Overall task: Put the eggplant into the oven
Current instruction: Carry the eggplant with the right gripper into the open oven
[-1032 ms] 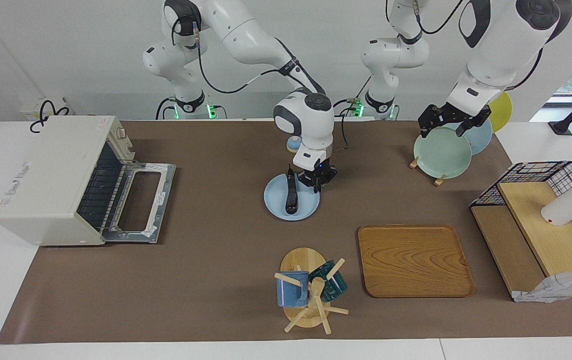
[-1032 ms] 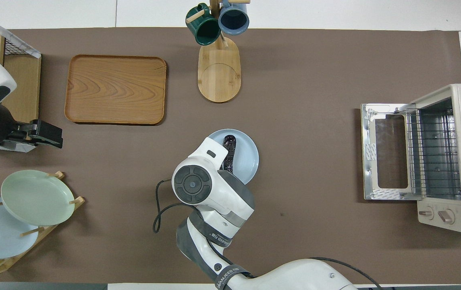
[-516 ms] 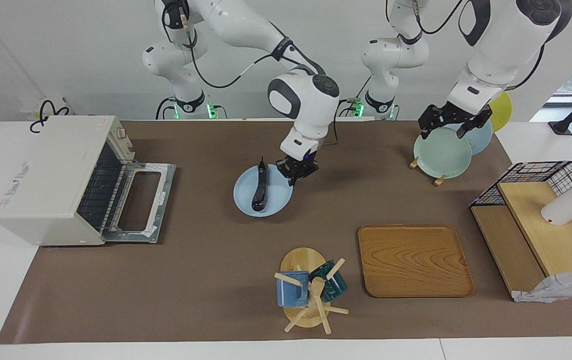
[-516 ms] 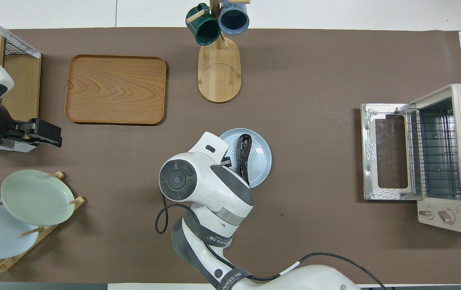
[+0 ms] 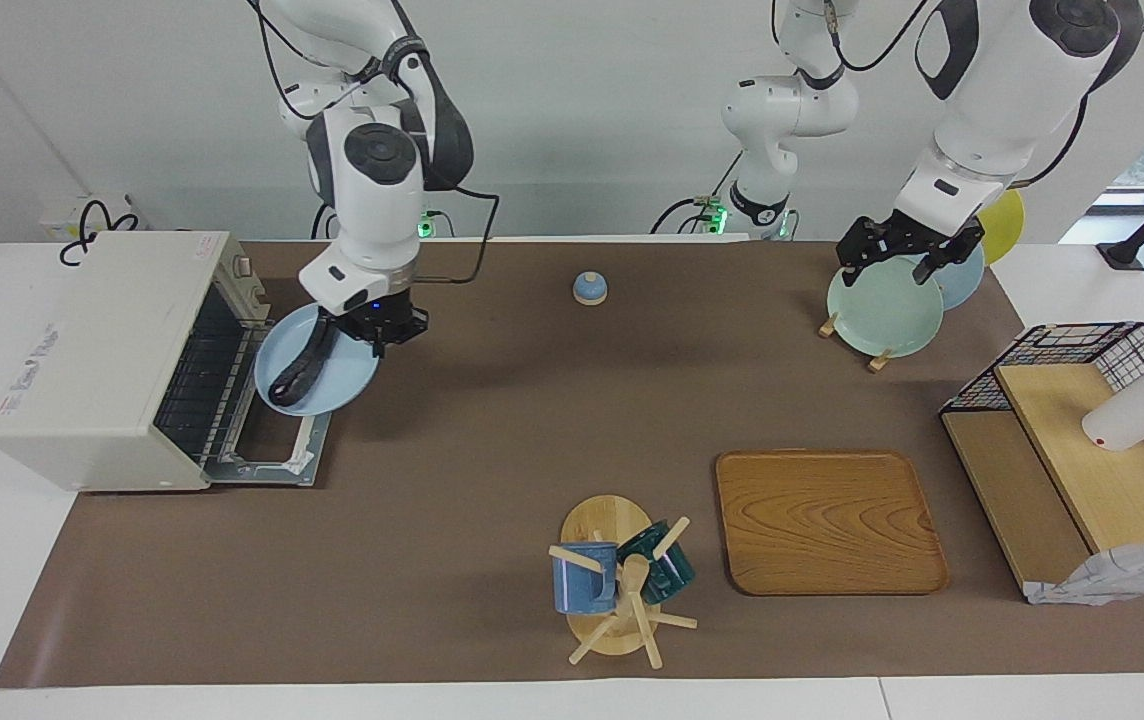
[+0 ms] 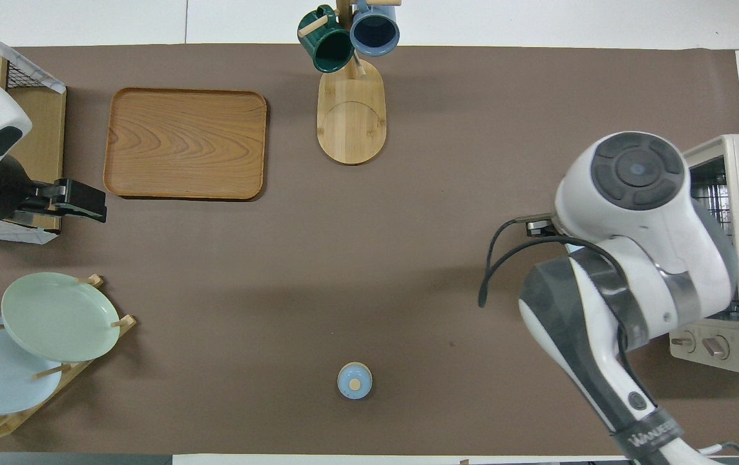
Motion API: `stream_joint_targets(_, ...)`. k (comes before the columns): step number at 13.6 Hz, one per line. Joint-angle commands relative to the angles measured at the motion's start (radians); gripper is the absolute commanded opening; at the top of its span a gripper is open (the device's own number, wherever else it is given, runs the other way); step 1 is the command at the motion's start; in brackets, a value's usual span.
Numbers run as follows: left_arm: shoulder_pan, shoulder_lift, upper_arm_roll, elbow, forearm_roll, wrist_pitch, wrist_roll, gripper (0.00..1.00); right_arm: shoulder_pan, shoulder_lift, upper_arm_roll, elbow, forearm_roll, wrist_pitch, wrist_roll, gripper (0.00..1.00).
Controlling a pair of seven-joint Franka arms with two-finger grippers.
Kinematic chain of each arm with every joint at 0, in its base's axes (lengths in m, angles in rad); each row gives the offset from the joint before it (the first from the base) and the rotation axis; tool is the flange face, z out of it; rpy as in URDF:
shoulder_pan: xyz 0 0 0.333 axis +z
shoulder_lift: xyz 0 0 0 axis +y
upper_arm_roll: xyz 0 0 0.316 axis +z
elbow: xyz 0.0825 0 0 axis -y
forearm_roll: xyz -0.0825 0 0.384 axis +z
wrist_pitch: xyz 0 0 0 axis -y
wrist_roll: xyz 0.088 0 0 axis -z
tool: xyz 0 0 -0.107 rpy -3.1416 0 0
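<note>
Eggplant [image 5: 298, 372] on plate [image 5: 340, 382] gripped by right claw [image 5: 376, 331], over oven [image 5: 102, 355] door

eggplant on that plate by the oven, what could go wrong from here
The right pincer grips only the rim of the tilted blue plate, so the loose eggplant could slide off onto the open oven door instead of the rack. The plate could also clip the oven opening on the way in.

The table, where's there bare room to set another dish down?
The widest bare stretch of the brown mat lies between the oven and the mug tree. The wooden tray is empty too. It is crowded at the oven's open door, where the right gripper holds the blue plate with the eggplant, and by the plate rack.
</note>
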Motion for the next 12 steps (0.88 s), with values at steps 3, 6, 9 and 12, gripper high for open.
stream_joint_targets(3, -0.004, -0.012, 0.001, -0.017, 0.000, 0.001, -0.010, 1.00, -0.178, -0.048, 0.018, -0.153, 0.003, 0.164, -0.210, 0.00)
stream_joint_targets(6, -0.004, -0.012, 0.001, -0.017, 0.000, 0.002, -0.014, 1.00, -0.274, -0.053, 0.020, -0.173, 0.008, 0.183, -0.333, 0.00)
stream_joint_targets(9, -0.006, -0.015, -0.001, -0.019, 0.000, 0.001, -0.017, 1.00, -0.276, -0.064, 0.018, -0.213, 0.038, 0.238, -0.336, 0.00)
stream_joint_targets(12, -0.015, -0.015, -0.001, -0.020, -0.007, -0.007, -0.025, 1.00, -0.291, -0.064, 0.018, -0.213, 0.040, 0.240, -0.368, 0.13)
